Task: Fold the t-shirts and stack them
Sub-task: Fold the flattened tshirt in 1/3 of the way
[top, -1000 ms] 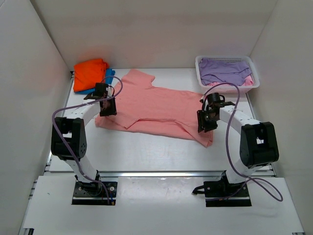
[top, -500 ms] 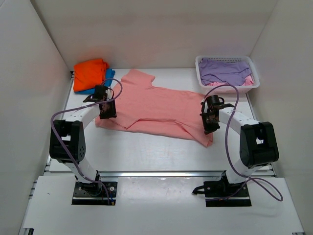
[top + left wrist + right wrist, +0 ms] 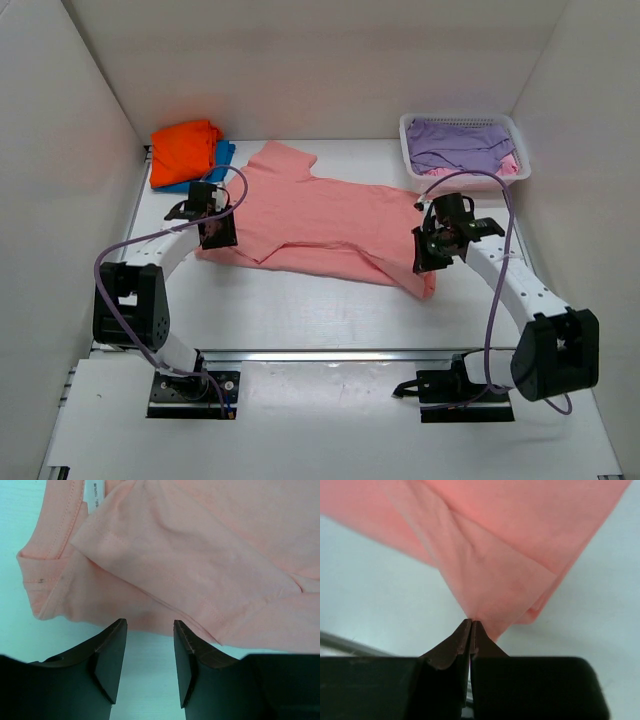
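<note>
The spread t-shirt (image 3: 320, 220) lies on the table (image 3: 300, 300), folded shirts (image 3: 185, 150) behind-left, basket (image 3: 407, 132) behind-right.

Left arm (image 3: 158, 246): I have it bent sharply at the elbow, forearm reaching forward and inward. The left gripper (image 3: 216, 226) points downward, its fingers (image 3: 110, 660) parted with a clear gap between them and nothing gripped. Right arm (image 3: 512, 282): elbow swung outward, forearm angled inward. The right gripper (image 3: 426, 258) has its fingers (image 3: 452, 650) pressed together above a corner of the salmon-pink t-shirt (image 3: 485, 580).
</note>
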Robot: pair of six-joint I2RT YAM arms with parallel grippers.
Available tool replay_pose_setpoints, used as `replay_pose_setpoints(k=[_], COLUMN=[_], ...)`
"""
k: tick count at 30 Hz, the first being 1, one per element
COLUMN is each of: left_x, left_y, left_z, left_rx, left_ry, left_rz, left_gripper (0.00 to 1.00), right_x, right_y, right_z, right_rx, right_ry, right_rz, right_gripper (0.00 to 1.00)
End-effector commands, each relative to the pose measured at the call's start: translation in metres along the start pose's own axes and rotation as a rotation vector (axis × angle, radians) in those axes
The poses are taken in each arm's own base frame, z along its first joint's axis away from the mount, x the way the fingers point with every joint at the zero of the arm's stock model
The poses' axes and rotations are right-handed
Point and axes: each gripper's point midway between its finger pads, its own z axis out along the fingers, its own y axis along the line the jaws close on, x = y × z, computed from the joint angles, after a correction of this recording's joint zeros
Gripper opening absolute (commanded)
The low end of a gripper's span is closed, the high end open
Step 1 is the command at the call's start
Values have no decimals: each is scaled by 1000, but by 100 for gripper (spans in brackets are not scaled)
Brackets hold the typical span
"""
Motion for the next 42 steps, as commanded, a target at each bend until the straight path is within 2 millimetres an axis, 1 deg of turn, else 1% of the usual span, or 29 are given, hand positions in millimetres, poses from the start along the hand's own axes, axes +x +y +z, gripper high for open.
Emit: replay_pose_setpoints(k=[1, 4, 7, 8, 9, 11, 12, 13, 14, 15, 16, 17, 18, 19, 20, 23, 25, 26, 27, 28, 29, 31, 33, 35, 36, 37, 38, 40, 42], left_x=[-10, -13, -17, -18, -17, -17, -17, -19, -17, -16, -19, -16, -11, -14, -15, -13, -14, -15, -20, -24, -29, -45, -58, -73, -83, -91, -90, -104, -105], left_y=[-9, -12, -15, -13, -14, -13, -12, -12, -12, -11, -12, -11, -11, -9, -7, -8, -5, -8, -7, -10, -8, -13, -12, -20, -22, -27, -25, -39, -43], left_z=[-18, -24, -28, -26, -27, -26, -24, -24, -22, -20, -18, -17, -14, -14, -11, -2, 4, 7, 9, 12, 14, 17, 21, 26, 24, 29, 37, 42, 56], left_rx=[48, 60, 69, 66, 68, 62, 60, 59, 57, 53, 54, 49, 43, 29, 18, 16, 9, 13, 13, 15, 18, 21, 23, 48, 53, 57, 53, 80, 90], left_ry=[-65, -82, -97, -97, -95, -91, -86, -90, -86, -79, -83, -72, -53, -59, -54, -36, -29, -27, -36, -42, -49, -84, -109, -135, -154, -163, -148, -159, -137], left_rz=[0, 3, -4, -1, -8, -4, -4, -10, -6, -9, -6, -3, 15, 9, 22, 39, 30, 36, 28, 35, 26, 25, 15, -6, -11, -13, -21, -12, -26], left_gripper=[53, 53, 54, 53, 54, 54, 53, 54, 54, 53, 54, 55, 55, 55, 55, 55, 55, 55, 56, 55, 56, 56, 57, 57, 56, 57, 57, 56, 57], right_x=[10, 4, -15, -20, -32, -45, -56, -61, -71, -80, -86, -91, -94, -101, -102, -104, -95, -87, -89, -82, -81, -81, -85, -95, -97, -98, -101, -102, -102], right_y=[26, 29, 24, 19, 17, -2, -10, -23, -35, -57, -78, -82, -91, -94, -93, -74, -69, -66, -70, -70, -72, -72, -79, -79, -81, -79, -77, -88, -89], right_z=[-24, -39, -48, -45, -44, -37, -27, -22, -11, 0, 6, 7, 8, 3, 4, 6, 15, 21, 22, 29, 32, 42, 45, 50, 52, 57, 61, 64, 72], right_rx=[-104, -133, -155, -157, -162, -138, -127, -107, -76, -6, 78, 103, 156, 197, 208, 184, 155, 145, 144, 136, 132, 108, 108, 77, 70, 52, 35, 36, 42], right_ry=[-1, -39, -89, -89, -103, -109, -109, -116, -119, -117, -112, -109, -90, -89, -83, -96, -86, -69, -80, -64, -68, -82, -114, -157, -162, -162, -156, -147, -132], right_rz=[22, 32, 44, 53, 44, 80, 87, 115, 139, 182, 208, 224, 228, 222, 221, 189, 196, 203, 206, 207, 212, 182, 169, 129, 123, 108, 106, 89, 69], right_gripper=[0, 0, 0, 0, 0, 0, 0, 0, 0, 0, 7, 12, 12, 13, 13, 16, 17, 20, 24, 26, 29, 33, 37, 41, 42, 44, 46, 48, 49])
